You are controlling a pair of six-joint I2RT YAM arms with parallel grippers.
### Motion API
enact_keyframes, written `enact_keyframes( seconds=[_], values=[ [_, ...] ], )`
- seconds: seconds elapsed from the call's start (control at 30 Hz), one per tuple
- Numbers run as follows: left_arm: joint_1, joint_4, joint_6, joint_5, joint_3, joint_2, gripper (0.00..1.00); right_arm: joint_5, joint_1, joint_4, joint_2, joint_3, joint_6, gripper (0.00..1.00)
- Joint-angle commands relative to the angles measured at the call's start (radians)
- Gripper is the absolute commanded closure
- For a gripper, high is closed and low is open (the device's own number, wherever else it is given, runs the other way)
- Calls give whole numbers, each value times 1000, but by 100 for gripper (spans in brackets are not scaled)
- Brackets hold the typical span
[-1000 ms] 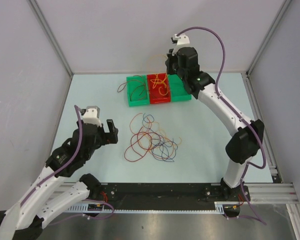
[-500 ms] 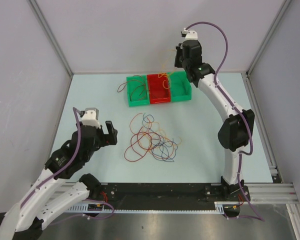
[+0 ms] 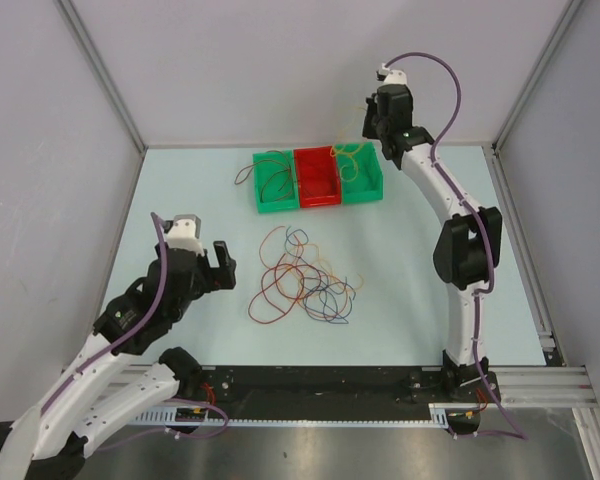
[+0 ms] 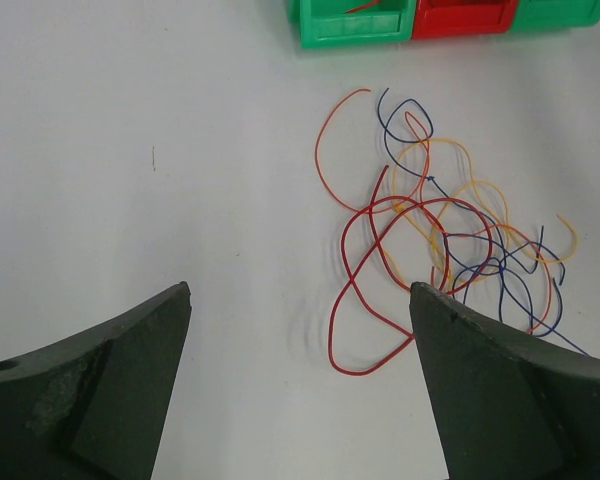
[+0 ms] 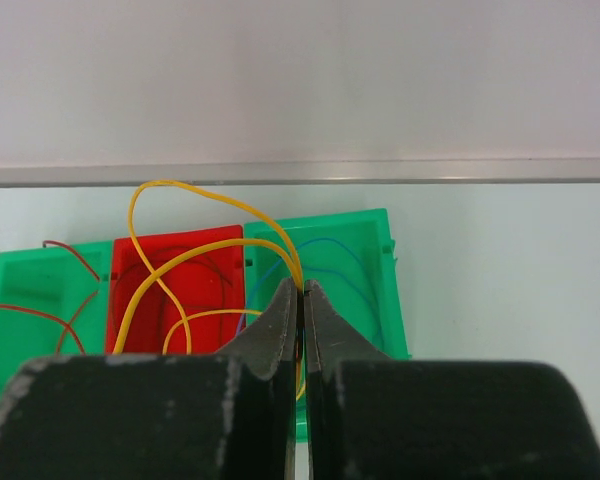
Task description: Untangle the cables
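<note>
Right claw (image 5: pixel 301 290) up over far bins, clenched on yellow cable (image 5: pixel 185 190). Its loops drooped across red bin (image 5: pixel 180 245) and right green bin (image 5: pixel 365 235). Left green bin (image 5: pixel 10 270) held few reddish-brown strands (image 5: pixel 65 255). Faint blue cable (image 5: pixel 325 243) lay in right green bin. Left claw (image 4: pixel 300 292) released, hovering over surface (image 4: pixel 130 150) beside main tangle (image 4: pixel 450 230). Judged sorting partly done: bulk of red, orange, yellow, blue loops knotted mid-surface, yet to separate.

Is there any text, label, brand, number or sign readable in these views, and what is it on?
None can be read.
No lettering shows on the bins, the cables on the table, the left gripper, or the right gripper pinching a yellow cable.
</note>
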State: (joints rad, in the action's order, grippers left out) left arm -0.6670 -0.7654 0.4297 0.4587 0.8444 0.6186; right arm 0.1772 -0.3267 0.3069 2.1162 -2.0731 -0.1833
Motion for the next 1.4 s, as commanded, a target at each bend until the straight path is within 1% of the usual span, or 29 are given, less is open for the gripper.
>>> enact_keyframes(
  seconds=[0.0,0.17,0.4,0.63,0.7,0.9,1.07,1.2,1.27,1.3,1.33,1.37],
  values=[
    [3,18,12,0,2,6,5,-4,15,-34,42,-50,8,100],
    [4,20,14,3,1,3,5,-4,25,-49,80,-50,27,100],
    [4,18,14,5,1,9,5,86,28,-77,123,-42,100,100],
    [7,20,14,1,2,18,6,182,26,-103,171,-68,180,100],
    [9,18,14,3,2,18,6,215,26,-117,177,-65,223,100],
    [10,18,14,5,1,17,6,271,17,-195,195,-25,326,100],
    [12,20,14,5,1,18,6,294,5,-200,208,-24,346,100],
    [14,20,14,5,2,18,6,326,-14,-216,214,-22,392,100],
    [12,20,15,5,2,17,6,353,-24,-222,218,-22,412,97],
    [12,18,14,5,1,15,6,361,-37,-226,220,-27,424,93],
    [12,18,14,5,1,15,6,369,-41,-227,222,-27,442,83],
    [14,18,14,5,1,13,6,381,-46,-229,223,-28,455,78]
  ],
)
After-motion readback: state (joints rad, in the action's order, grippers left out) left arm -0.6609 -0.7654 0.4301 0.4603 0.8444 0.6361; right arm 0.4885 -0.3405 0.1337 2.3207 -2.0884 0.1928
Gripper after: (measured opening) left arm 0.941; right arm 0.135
